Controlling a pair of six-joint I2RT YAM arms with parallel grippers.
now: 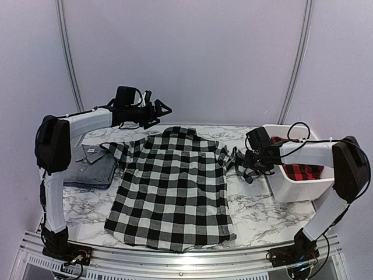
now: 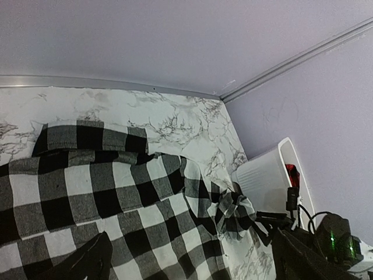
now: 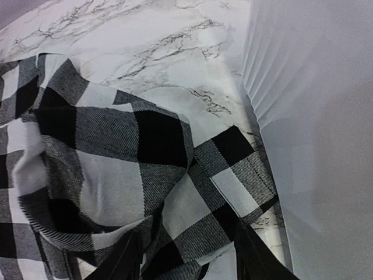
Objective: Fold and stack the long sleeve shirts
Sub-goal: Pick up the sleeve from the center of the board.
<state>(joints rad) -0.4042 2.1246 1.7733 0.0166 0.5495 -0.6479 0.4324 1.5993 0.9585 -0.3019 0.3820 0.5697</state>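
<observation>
Top external view: black-and-white checked shirt [image 1: 172, 192] spread flat at centre of marble table [image 1: 262, 210], collar at far side. Right gripper [image 1: 243, 165] hovers part open over its bunched sleeve, just beside white bin [image 1: 291, 189] holding red-and-black shirt [image 1: 302, 171]. Left gripper [image 1: 158, 109] raised, fingers wide apart, empty. Grey shirt [image 1: 93, 167] folded at table's left.

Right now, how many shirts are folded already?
One looks done: the grey shirt lies folded on the left. The right gripper hovers part open over a sleeve of the checked shirt, which lies flat, unfolded. The red shirt waits in the bin. Nothing is stacked yet.
</observation>
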